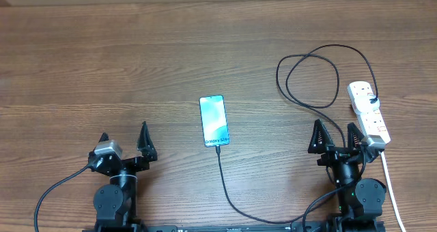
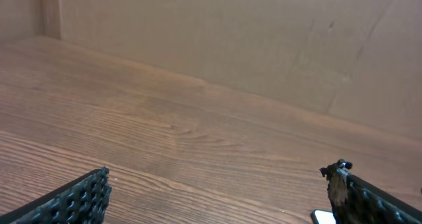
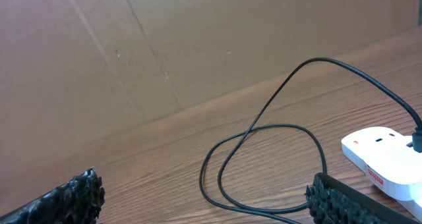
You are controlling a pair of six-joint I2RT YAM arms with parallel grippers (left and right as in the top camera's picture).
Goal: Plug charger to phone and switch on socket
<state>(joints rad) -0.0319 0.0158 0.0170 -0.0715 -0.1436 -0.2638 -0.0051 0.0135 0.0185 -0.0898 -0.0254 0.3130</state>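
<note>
The phone (image 1: 214,120) lies flat mid-table, its screen lit light blue; one corner of it shows in the left wrist view (image 2: 322,217). The charger cable (image 1: 232,198) reaches the phone's near end and looks plugged in. It runs along the front edge, loops at the back right (image 1: 311,75) (image 3: 264,128) and ends at the white socket strip (image 1: 369,113) (image 3: 386,151). My left gripper (image 1: 123,140) (image 2: 221,197) is open and empty, left of the phone. My right gripper (image 1: 336,135) (image 3: 204,197) is open and empty, just beside the strip.
The strip's thick white cord (image 1: 390,184) runs down toward the front right edge. A cardboard wall (image 2: 264,39) stands behind the wooden table (image 1: 102,68). A thin black arm cable (image 1: 48,194) curves at the front left.
</note>
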